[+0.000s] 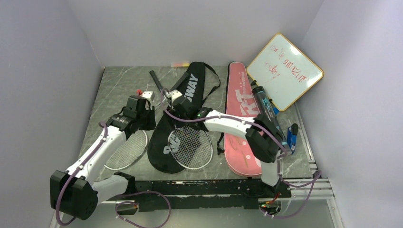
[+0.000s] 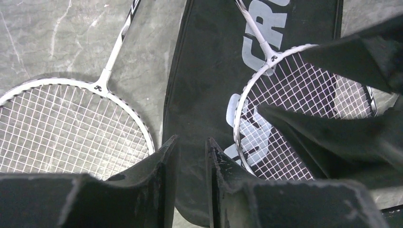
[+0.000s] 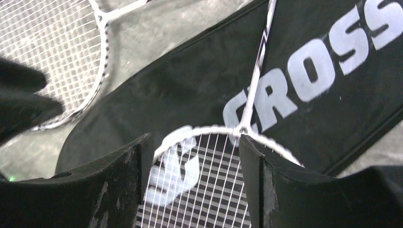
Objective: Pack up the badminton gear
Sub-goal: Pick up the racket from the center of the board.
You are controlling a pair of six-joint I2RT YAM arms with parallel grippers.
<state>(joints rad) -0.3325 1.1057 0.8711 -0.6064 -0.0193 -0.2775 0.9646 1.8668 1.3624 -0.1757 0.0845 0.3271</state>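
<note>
The black "CROSSWAY" racket cover lies flat in the middle of the table. A white-framed racket rests on it, and a second white-framed racket lies on the table to its left. My left gripper hovers over the cover's left edge, slightly open, with nothing between its fingers. My right gripper stands open just above the top of the racket head on the cover. The pink cover and dark tube lie to the right.
A wood-framed whiteboard leans in the far right corner. A small marker lies at the back wall. A blue object sits by the table's right edge. Both wrists crowd together over the rackets' shafts.
</note>
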